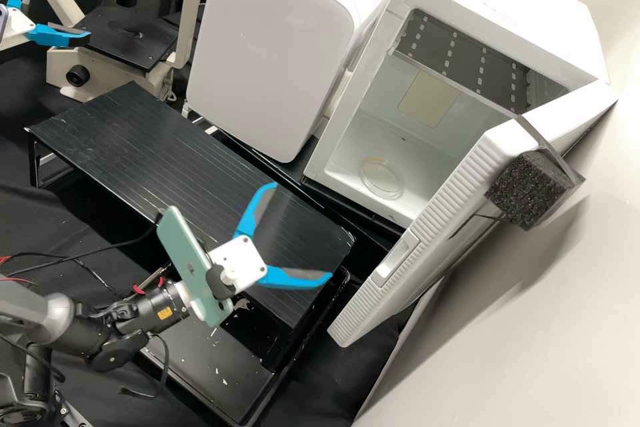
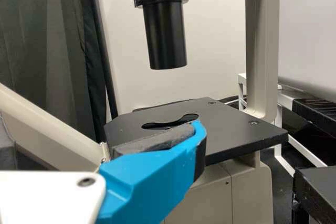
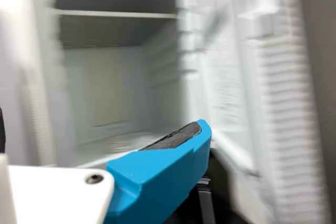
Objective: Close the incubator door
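1 open incubator door (image 1: pixel 437 233) near parted right jaws (image 1: pixel 303 229), parted left jaws (image 1: pixel 61 10) farther off

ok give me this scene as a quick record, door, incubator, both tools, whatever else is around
incubator door: swung wide open
on door: dark foam block
incubator: white, interior exposed
inside: round clear dish on the floor
right tool: fingers spread, over the black platform, apart from the door
left tool: fingers spread, by the microscope
beside incubator: closed white unit
task state: door not yet closed
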Robot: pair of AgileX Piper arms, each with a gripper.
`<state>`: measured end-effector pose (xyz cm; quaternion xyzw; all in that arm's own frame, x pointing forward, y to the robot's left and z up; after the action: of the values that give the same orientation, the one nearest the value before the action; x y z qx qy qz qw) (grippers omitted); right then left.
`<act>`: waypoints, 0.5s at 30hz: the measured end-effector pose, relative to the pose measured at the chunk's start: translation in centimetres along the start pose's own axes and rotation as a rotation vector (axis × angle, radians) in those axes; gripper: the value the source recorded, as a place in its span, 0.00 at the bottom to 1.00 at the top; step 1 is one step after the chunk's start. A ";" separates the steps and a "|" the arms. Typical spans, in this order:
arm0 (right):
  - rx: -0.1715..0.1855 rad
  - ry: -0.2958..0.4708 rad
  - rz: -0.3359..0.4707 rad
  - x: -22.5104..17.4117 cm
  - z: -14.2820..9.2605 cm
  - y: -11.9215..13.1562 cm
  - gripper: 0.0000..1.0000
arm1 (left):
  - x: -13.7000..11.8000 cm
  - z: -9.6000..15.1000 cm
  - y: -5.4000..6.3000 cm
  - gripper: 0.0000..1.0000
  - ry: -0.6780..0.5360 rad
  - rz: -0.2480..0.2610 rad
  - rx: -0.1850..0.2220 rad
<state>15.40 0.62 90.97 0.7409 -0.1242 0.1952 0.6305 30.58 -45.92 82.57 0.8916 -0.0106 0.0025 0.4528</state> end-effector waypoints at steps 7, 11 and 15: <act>-0.013 0.069 0.006 -1.9 -1.6 -0.3 1.00 | 0.0 0.0 0.0 1.00 0.000 0.000 0.000; -0.031 0.029 0.057 -2.1 -1.0 0.3 1.00 | 0.0 0.0 0.0 1.00 0.000 0.000 0.000; -0.042 -0.079 0.103 -1.2 1.1 1.4 1.00 | 0.0 0.0 0.0 1.00 0.000 0.000 0.000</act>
<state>13.89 -0.79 91.54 0.7271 -0.1911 0.1951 0.6298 30.58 -45.92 82.57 0.8916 -0.0106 0.0025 0.4528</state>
